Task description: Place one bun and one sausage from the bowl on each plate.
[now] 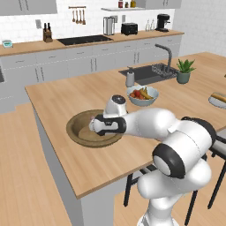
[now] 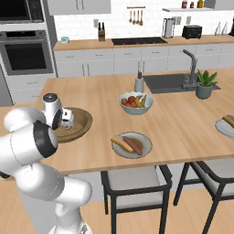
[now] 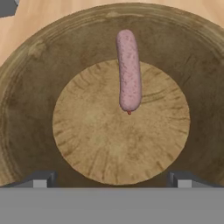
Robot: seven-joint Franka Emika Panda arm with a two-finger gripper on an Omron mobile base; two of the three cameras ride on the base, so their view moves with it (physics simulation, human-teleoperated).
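The end effector (image 3: 112, 181) hovers over the wooden bowl (image 3: 26, 87), fingers spread wide and holding nothing. One sausage (image 3: 128, 70) lies inside, across the bowl's flat bottom and sloping wall.

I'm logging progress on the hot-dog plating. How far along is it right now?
Done: the near plate holds a bun and a sausage. The far plate at the island's right edge carries a bun-like piece; whether a sausage is there too, I cannot tell. In hand: nothing; the gripper hangs over the wooden bowl, jaws open. Left: one last sausage lies in that bowl.
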